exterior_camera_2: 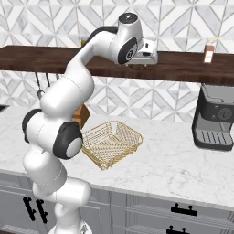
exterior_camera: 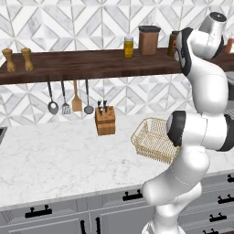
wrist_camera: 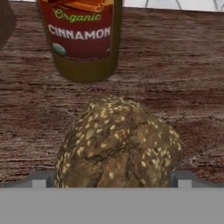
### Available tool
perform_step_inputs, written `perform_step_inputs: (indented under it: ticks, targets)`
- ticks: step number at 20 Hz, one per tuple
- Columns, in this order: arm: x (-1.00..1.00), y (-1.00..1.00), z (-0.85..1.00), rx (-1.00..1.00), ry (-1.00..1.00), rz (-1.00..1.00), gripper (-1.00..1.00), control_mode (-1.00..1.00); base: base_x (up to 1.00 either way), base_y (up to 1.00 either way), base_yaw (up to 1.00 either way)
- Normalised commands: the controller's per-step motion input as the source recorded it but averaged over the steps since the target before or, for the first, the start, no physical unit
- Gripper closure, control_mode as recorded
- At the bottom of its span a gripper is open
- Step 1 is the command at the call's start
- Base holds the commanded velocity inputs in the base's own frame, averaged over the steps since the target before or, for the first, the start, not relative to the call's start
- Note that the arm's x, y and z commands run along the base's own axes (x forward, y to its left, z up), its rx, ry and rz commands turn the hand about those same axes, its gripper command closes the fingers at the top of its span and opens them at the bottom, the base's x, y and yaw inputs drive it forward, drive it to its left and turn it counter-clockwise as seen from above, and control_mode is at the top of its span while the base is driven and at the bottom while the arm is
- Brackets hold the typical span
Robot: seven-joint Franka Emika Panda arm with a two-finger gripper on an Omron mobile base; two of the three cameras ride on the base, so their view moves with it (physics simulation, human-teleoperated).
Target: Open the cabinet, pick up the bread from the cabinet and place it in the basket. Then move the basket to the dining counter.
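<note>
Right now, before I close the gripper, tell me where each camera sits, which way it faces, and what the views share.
Left base view: behind the arm's left, facing the marble worktop, knife block and basket; the arm rises at the right.
Right base view: behind the arm's right, facing the basket and coffee machine; the arm reaches up to the wooden shelf.
Hand view: on the hand, looking along the gripper at the bread and cinnamon jar.
Shared: both base views show the basket, worktop and shelf.

place: kitchen | cues: marble worktop (exterior_camera: 55, 160), hanging utensils (exterior_camera: 68, 98), knife block (exterior_camera: 105, 120), coffee machine (exterior_camera_2: 215, 119)
</note>
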Motion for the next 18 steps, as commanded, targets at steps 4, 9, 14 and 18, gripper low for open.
perform_step_inputs:
  ticks: [4,9,14,18]
  targets:
    - [0.15,-0.04,-0.25,0.05,0.0,0.0,1.0,-1.0,0.0,0.0,0.0]
    - [-0.1,-0.02,-0.09,0.05,-0.06,0.0,1.0,-1.0,0.0,0.0,0.0]
    - [-0.98,0.11,0.0,0.0,-0.18,0.0,1.0,-1.0,0.0,0.0,0.0]
    - [-1.0,0.11,0.0,0.0,-0.2,0.0,1.0,-1.0,0.0,0.0,0.0]
